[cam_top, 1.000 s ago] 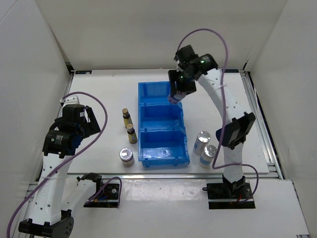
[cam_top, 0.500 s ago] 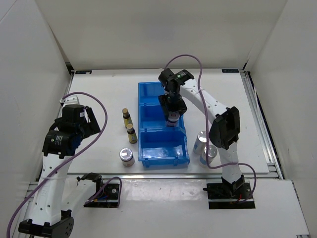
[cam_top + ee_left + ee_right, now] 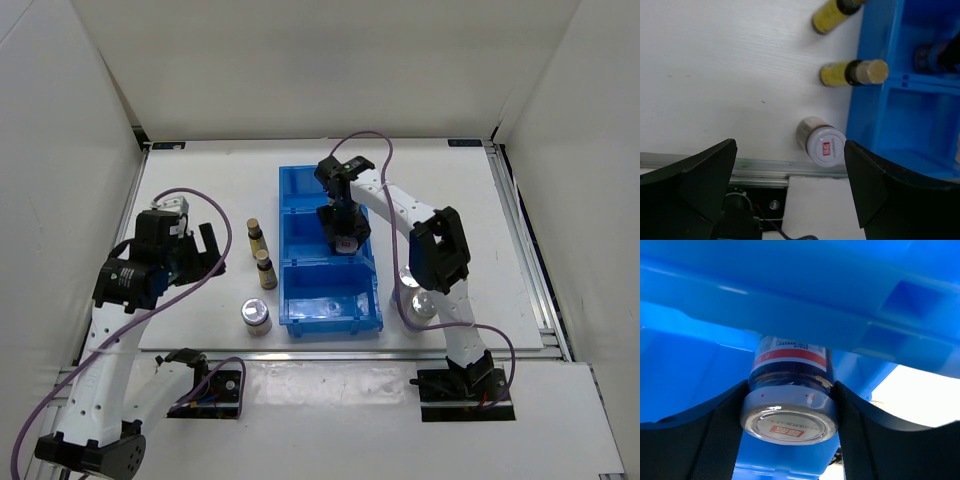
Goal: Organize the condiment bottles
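My right gripper (image 3: 345, 236) is shut on a white-lidded jar with a red mark (image 3: 788, 390) and holds it inside the middle compartment of the blue bin (image 3: 284, 215). In the right wrist view blue bin walls (image 3: 690, 365) surround the jar, with a black finger on each side. Two slim amber bottles (image 3: 254, 236) (image 3: 265, 268) stand left of the bin. The second white-lidded jar (image 3: 255, 316) stands near the bin's front left corner. My left gripper (image 3: 205, 250) is open and empty, to the left of these; its view shows the jar (image 3: 824, 146) and both bottles (image 3: 854, 73) (image 3: 832, 18).
Two silver-topped cylinders (image 3: 406, 276) (image 3: 425, 305) stand right of the bin, partly hidden by my right arm. The bin's near compartment (image 3: 330, 300) holds nothing. A metal rail (image 3: 765, 167) runs along the table's front edge.
My right gripper carried the jar from above the bin's far end toward me and down into the middle compartment. My left gripper shifted slightly right, toward the bottles.
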Controlling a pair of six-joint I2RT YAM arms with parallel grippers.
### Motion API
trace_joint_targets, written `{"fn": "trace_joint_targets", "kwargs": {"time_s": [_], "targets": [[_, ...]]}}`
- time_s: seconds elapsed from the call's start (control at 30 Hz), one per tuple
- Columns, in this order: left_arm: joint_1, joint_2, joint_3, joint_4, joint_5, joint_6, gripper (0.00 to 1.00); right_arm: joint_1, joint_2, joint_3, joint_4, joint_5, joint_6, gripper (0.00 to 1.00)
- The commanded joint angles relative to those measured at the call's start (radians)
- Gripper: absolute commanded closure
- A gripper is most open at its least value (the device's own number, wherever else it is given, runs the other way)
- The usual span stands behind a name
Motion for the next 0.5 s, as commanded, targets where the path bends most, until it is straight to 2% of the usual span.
{"fn": "trace_joint_targets", "kwargs": {"time_s": [0.0, 0.1, 0.17, 0.3, 0.47], "targets": [[-0.004, 0.008, -0.043, -0.003, 0.204, -0.051, 0.00, 0.002, -0.012, -0.007, 0.030, -0.019, 0.015, 0.26], [-0.004, 0.008, -0.095, -0.013, 0.252, -0.125, 0.00, 0.002, -0.055, 0.008, 0.021, 0.036, 0.015, 0.00], [-0.004, 0.008, -0.140, -0.013, 0.290, -0.150, 0.00, -0.007, -0.093, 0.079, -0.031, 0.088, 0.015, 0.00], [-0.004, 0.008, -0.201, -0.013, 0.326, -0.162, 0.00, -0.027, -0.186, 0.197, -0.102, 0.079, 0.037, 0.00], [-0.016, 0.023, -0.212, 0.000, 0.364, -0.112, 0.00, -0.056, -0.351, 0.197, -0.124, 0.050, 0.057, 0.00]]}}
